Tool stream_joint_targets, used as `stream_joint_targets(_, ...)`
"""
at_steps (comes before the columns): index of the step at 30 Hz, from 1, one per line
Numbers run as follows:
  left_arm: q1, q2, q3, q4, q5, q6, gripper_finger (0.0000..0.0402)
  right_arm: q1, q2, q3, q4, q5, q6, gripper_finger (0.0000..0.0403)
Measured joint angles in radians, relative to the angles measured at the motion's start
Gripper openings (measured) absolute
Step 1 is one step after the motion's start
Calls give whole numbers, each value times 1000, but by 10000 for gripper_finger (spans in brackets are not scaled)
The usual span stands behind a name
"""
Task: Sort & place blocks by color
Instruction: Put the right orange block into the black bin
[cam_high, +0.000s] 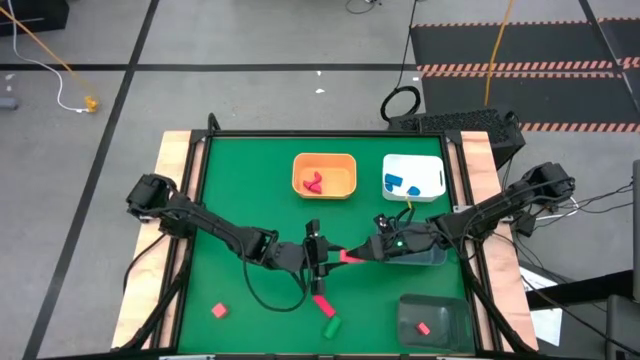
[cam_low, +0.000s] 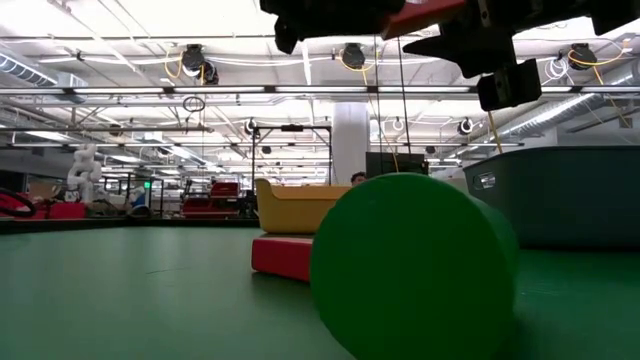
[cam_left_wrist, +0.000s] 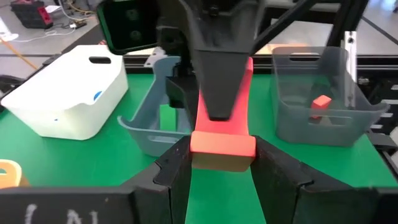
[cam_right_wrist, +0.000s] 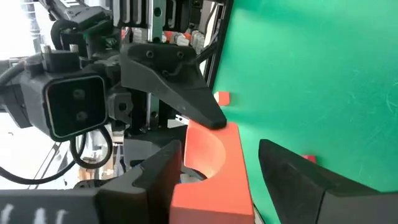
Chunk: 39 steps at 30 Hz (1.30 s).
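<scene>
From above, the left gripper (cam_high: 322, 262) and right gripper (cam_high: 362, 253) meet mid-table at a red block (cam_high: 349, 257). The left wrist view shows left jaws clamped on it; the right wrist view shows right jaws apart around it.

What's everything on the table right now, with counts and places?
orange bin: one, far middle; holds a red piece
white bin: one, far right; holds blue pieces
grey bins: two, right side; one under the right arm, the near one holds a red block
loose red blocks: two, near left and near middle
green cylinder: one, near middle
red bar: one, in the air mid-table
left gripper: shut on red bar
right gripper: open around the bar's other end
</scene>
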Motion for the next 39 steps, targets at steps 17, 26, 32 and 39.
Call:
stream_joint_targets(17, 10, 0, 0, -7, 5, -8, 145, -1, 0, 0, -5, 0, 1, 100)
stream_joint_targets(26, 9, 0, 0, -1, 21, -26, 158, -16, -26, 0, -51, -30, -28, 100)
stream_joint_targets(32, 3, -50, 2, -15, 39, -80, 200, -50, -146, 0, -243, -53, -87, 100)
stream_joint_targets(39, 5, -73, 2, -21, 27, -79, 215, -19, -302, 0, -392, -176, -184, 100)
